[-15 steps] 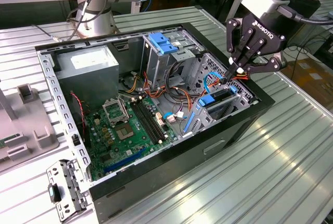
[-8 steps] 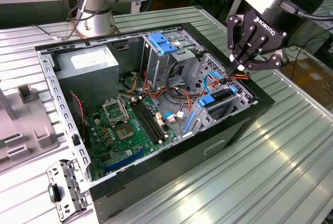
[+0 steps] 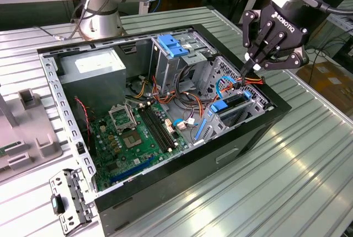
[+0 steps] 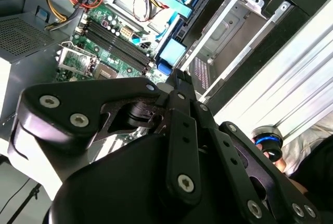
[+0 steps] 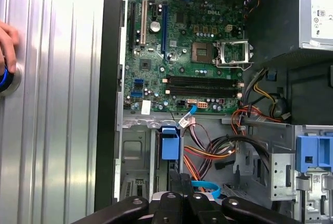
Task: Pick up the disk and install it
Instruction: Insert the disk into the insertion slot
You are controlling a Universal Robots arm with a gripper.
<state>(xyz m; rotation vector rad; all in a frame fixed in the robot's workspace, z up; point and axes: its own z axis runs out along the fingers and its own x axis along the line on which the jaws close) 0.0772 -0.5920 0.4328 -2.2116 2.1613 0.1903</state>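
The disk [image 3: 231, 103] is a dark flat slab with blue plastic rails. It stands on edge in the low drive bay at the case's corner on the exterior view's right. Its blue rail end [image 5: 170, 145] faces the motherboard, and its dark side [image 4: 200, 13] runs along the metal bay wall. My gripper [image 3: 251, 67] hangs just above that bay, over the orange and blue cables. Its black fingers [image 5: 174, 182] are shut together with nothing between them, and the fingertips [image 4: 179, 78] point down at the bay.
The open black case [image 3: 182, 187] lies on a ribbed metal table. Inside are a green motherboard [image 3: 135, 135], a grey power-supply box [image 3: 94, 69] and a tall cage with a blue latch [image 3: 174, 44]. A person's hand [image 5: 5, 41] rests on a blue-ringed button. A loose metal bracket [image 3: 66, 198] lies beside the case.
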